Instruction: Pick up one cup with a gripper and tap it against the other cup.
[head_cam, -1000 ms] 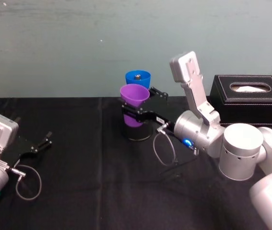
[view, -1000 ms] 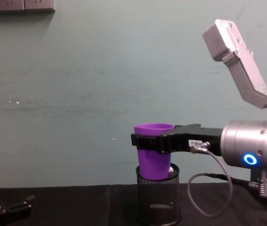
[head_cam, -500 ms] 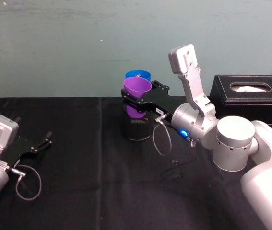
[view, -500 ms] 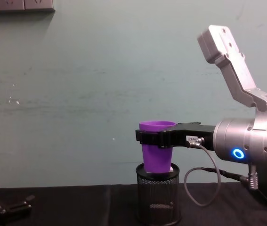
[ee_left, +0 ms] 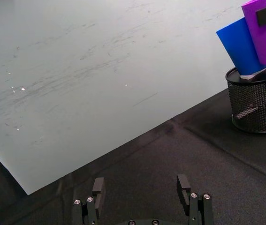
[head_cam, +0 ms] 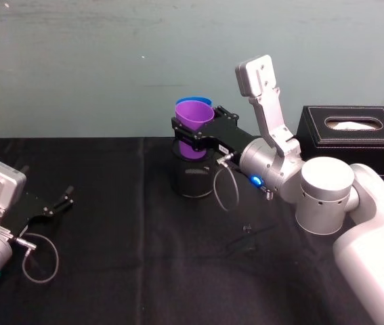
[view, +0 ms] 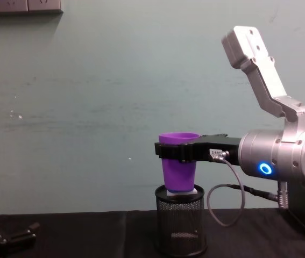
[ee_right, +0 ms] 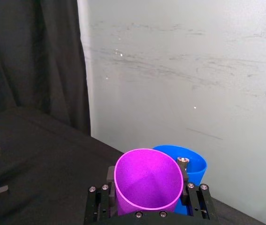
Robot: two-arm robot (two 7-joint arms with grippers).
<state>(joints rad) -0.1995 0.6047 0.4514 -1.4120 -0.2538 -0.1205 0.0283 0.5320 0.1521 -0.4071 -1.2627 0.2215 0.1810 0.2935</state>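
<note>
- right end effector (head_cam: 193,130): reaches over the middle of the tabletop (head_cam: 124,257), jaws closed around the purple cup (head_cam: 193,112) just below its rim.
- purple cup: held upright and off the tabletop, its base right above the mouth of the pen holder (view: 179,223). in the chest view the base sits level with the holder's rim, and whether it touches cannot be told.
- blue cup (ee_right: 197,165): directly behind the purple cup, on the wall side. in the left wrist view it leans, with its base on top of the pen holder. the two cup walls overlap in every view, so contact cannot be confirmed.
- markings: a small white label (view: 215,152) on the right end effector's body, print too small to read. blue ring (view: 263,169) lit on the arm, grey cable (view: 222,207) looping below it.
- left end effector (ee_left: 141,187): low at the tabletop's left side, well apart from the cups, jaws spread wide, nothing held.
- tissue box (head_cam: 354,132): black, at the right rear of the tabletop.
</note>
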